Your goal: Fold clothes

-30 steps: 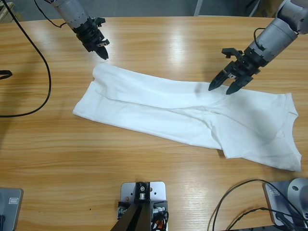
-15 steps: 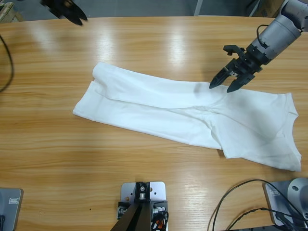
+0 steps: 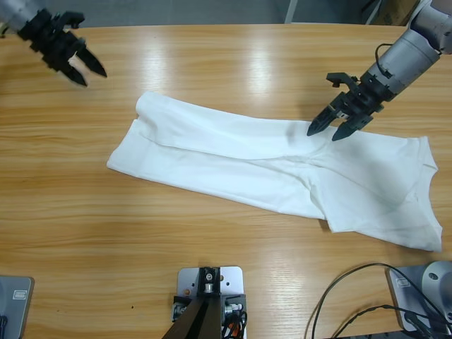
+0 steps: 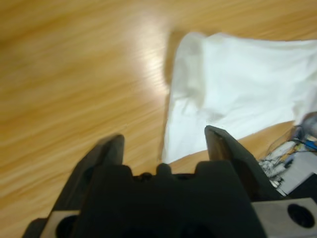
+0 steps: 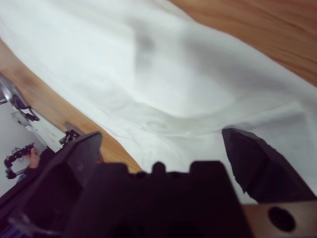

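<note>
High view shows the white T-shirt (image 3: 282,173) lying folded long across the bench (image 3: 226,63). Left gripper (image 3: 88,73) hangs far off at the corner, jaws apart. Right gripper (image 3: 326,132) points down over the shirt's top edge, jaws apart, holding nothing.

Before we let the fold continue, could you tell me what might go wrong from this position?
1. The right gripper hangs open over the T-shirt where several layers crease together; closing there could pinch more than one layer and drag the whole fold.
2. The left gripper is open over bare table, well away from the shirt's rolled end, so a one-sided pull may skew the cloth.
</note>
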Motion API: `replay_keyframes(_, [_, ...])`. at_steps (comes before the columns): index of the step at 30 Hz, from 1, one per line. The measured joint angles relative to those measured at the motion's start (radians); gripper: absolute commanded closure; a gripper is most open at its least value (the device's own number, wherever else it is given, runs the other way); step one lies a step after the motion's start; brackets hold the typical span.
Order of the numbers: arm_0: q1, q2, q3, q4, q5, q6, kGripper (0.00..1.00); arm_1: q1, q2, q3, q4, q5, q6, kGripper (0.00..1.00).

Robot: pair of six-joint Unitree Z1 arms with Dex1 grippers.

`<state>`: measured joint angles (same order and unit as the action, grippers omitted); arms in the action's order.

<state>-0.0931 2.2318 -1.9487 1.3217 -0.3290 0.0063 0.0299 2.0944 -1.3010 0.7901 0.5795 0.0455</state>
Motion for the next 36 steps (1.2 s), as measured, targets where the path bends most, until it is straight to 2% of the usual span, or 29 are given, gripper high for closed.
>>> replay_keyframes(3, [0.000,-0.125,0.252,-0.163,0.012,-0.013,0.244,0.013,0.000,0.001,-0.005,-0.001,0.000,0.000])
replay_keyframes(5, [0.000,-0.197,0.377,-0.252,-0.012,-0.013,0.243,0.025,0.000,0.008,-0.013,-0.004,0.000,0.000])
replay_keyframes(11, [0.024,-0.297,0.555,-0.421,-0.327,-0.014,0.248,0.040,-0.017,0.083,-0.062,-0.042,0.000,0.000])
replay_keyframes(16, [0.055,-0.294,0.630,-0.478,-0.417,-0.014,0.250,0.040,-0.097,0.136,-0.082,-0.077,0.001,0.000])
replay_keyframes(23, [0.119,-0.237,0.700,-0.509,-0.380,-0.033,0.317,0.040,-0.154,0.155,-0.083,-0.095,0.002,0.000])
replay_keyframes(32, [0.107,-0.141,0.702,-0.520,-0.371,-0.061,0.352,0.040,-0.206,0.157,-0.083,-0.102,0.012,0.000])
replay_keyframes(33, [0.101,-0.129,0.701,-0.520,-0.371,-0.064,0.335,0.040,-0.213,0.157,-0.083,-0.102,0.013,0.000])
replay_keyframes(35, [0.090,-0.109,0.700,-0.520,-0.371,-0.076,0.202,0.040,-0.232,0.157,-0.082,-0.102,0.014,0.000])
replay_keyframes(36, [0.085,-0.104,0.698,-0.520,-0.371,-0.086,0.197,0.040,-0.239,0.157,-0.082,-0.102,0.014,0.000])
